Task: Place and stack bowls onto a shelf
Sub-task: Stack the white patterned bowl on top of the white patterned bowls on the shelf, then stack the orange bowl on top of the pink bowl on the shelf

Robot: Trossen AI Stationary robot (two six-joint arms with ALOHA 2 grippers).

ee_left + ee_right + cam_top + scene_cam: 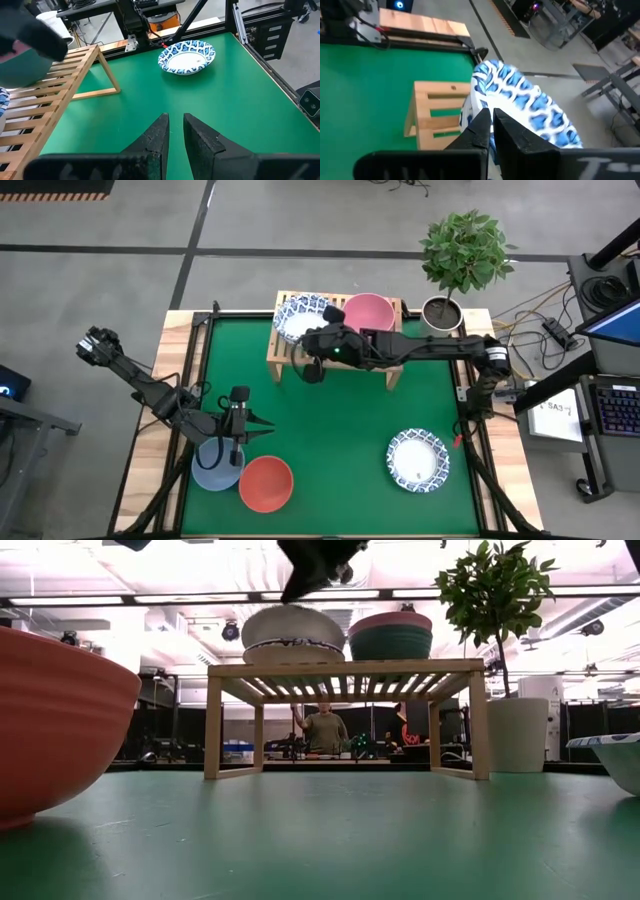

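Observation:
The light-wood shelf (335, 352) stands at the table's far side. On its left end lie stacked white bowls with blue patterned rims (296, 320); on its right end a pink bowl (369, 311) sits in a dark green one (391, 643). My right gripper (323, 317) reaches in from the right and is shut on the top patterned bowl (530, 107). My left gripper (240, 426) hovers over the blue-grey bowl (215, 470), its fingers (176, 125) almost together and holding nothing. The red bowl (266, 483) and another patterned bowl (418, 459) rest on the green mat. My right gripper pinches the top patterned bowl's rim (481, 99) between its two fingers, coming from above and slanting down from the table's right. The bowl is tilted in the hold, and its underside (293, 630) sits over the patterned bowl beneath it (293, 653) on the shelf's left end.
A potted plant (462, 260) in a white pot stands just right of the shelf. A dark frame (462, 395) borders the green mat (335, 430), whose middle is bare. People show in the room beyond (324, 730).

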